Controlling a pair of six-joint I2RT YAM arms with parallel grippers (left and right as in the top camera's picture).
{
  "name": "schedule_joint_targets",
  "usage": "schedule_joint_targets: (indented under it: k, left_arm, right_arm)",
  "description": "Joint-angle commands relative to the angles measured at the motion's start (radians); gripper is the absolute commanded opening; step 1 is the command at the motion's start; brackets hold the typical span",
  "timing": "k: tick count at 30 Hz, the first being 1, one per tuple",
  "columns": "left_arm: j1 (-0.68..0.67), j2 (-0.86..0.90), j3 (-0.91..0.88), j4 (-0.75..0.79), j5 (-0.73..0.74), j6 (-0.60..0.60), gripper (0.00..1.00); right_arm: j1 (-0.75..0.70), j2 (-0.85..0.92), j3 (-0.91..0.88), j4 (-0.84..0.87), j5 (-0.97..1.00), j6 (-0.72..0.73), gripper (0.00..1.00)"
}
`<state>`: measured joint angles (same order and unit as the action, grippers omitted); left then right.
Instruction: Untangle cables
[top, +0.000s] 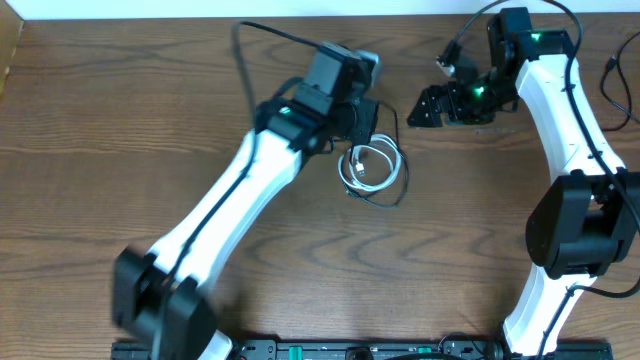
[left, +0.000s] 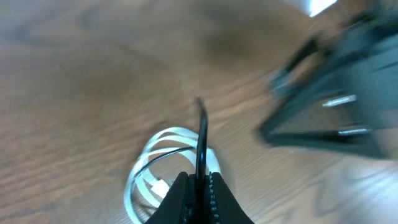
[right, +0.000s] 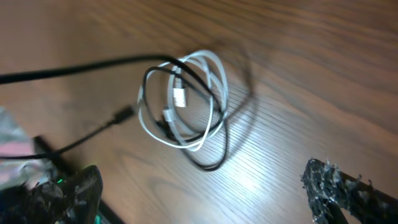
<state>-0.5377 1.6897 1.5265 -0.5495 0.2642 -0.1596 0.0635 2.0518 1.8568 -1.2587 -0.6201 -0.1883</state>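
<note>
Left wrist view: the left claw (left: 199, 182) sits nearest the lens, clenched on the black cable (left: 201, 134), which stands up from between its fingers as a thin, stiff-looking strand.
White cable: just beyond the fingers the white cable (left: 163, 134) lies coiled on the tabletop (left: 81, 74). A black strand crosses through its loops — the two are not yet apart.
Right claw: farther off, the right claw (top: 430, 103) hovers released, fingers spread wide, near the coils but touching neither cable.
Where the cables lie: from overhead both coils rest together at mid-tabletop, just beside the left claw and between the two arms.
Step in hand: my judgement is that the black cable is being drawn out of the white coil.
Doing it well: pull slowly and low, away from the white loops, so the black strand slides through rather than dragging the whole bundle along.
Help from the right: it would likely pay to bring the open claw down onto the white loop and pin it — then the pull has something to work against.
Watch for: the plug ends, since one may catch on a loop; the thin cable could also slip from a pinch this narrow.
</note>
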Motion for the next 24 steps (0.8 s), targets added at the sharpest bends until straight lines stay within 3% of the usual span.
schedule_joint_targets:
  k: [1,9,14,24]
  left_arm:
    - [0.003,-0.051,0.006,-0.008,0.037,-0.037,0.08]
    - [0.006,-0.085,0.013,0.067,0.031,-0.042,0.07]
    - [0.025,-0.139,0.031,0.125,0.032,-0.109,0.07]
    - [0.07,-0.322,0.032,0.138,0.042,-0.168,0.07]
  right_arm:
    - [0.008,-0.031,-0.005,0.013,-0.143,-0.099,0.99]
    - [0.03,-0.031,-0.005,0.018,-0.216,-0.172,0.99]
    - [0.056,-0.031,-0.005,0.022,-0.211,-0.196,0.99]
    - [0.093,-0.031,-0.006,0.069,-0.121,-0.143,0.99]
